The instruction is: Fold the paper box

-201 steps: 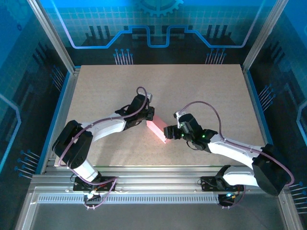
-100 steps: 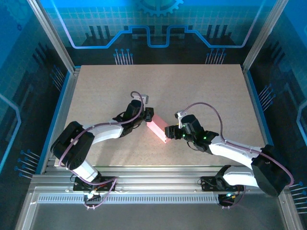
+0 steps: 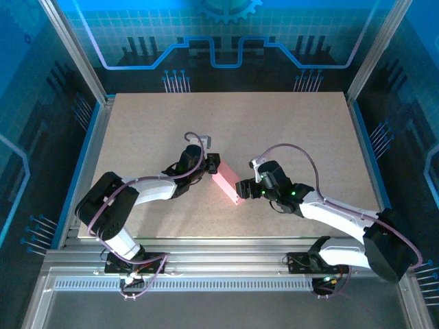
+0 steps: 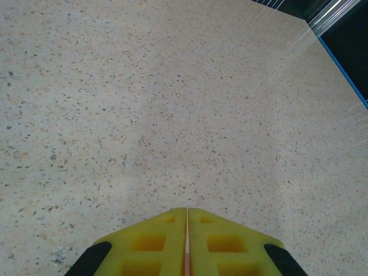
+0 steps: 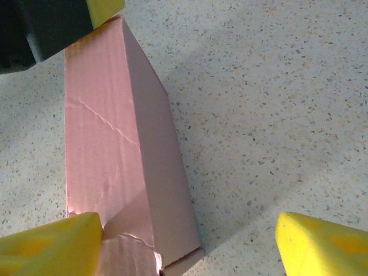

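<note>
Top view first: the box (image 3: 225,186) is folded up, a long pink block held up off the table (image 3: 288,130) right between the two grippers, one end to each

Left gripper (image 3: 212,164) is clenched, and its wrist view has the yellow pads (image 4: 152,241) pressed flat together over bare speckled table, a thin sliver of pink seen between them. The box sits just ahead of its tip, far end held in it; in the right wrist view a yellow corner of that left gripper (image 5: 103,8) meets the box's top far corner

Right gripper (image 3: 240,190) is at the other end, jaws spread wide and released. From its wrist the box (image 5: 121,155) runs straight away from the right gripper (image 5: 187,233), close in beside one finger (image 5: 54,241), which rests against the creased near end. The other finger (image 5: 322,244) stands well apart over bare table. The near end flap looks slightly ajar
</note>
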### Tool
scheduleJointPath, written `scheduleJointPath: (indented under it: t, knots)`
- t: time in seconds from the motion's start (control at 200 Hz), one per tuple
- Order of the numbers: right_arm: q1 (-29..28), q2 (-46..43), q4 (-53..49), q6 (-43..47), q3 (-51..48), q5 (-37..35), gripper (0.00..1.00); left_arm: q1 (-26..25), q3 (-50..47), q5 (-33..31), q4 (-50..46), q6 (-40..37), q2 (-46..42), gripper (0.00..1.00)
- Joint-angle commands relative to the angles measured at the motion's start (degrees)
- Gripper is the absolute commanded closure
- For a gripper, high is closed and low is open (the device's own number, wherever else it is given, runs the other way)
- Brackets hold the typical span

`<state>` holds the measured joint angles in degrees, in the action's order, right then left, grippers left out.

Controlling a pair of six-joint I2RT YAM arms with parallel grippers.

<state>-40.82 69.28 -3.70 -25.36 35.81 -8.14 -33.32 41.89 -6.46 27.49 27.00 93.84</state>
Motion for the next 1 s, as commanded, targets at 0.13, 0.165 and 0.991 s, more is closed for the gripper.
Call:
scheduleJointPath:
  t: [0.13,0.165,0.991]
  knots:
    - [0.1,2.4,-3.0,2.8,7.8,2.8,0.16,-1.5,-4.1,1.2,-21.0,-1.7,5.2,0.90]
    - [0.2,3.5,-2.6,3.0,8.6,3.5,0.16,-1.4,-3.9,1.2,-21.0,-1.9,5.1,0.90]
    - [-3.9,15.4,-2.4,31.7,11.3,-2.2,0.46,-1.5,-1.6,3.7,-23.1,-2.8,1.8,0.85]
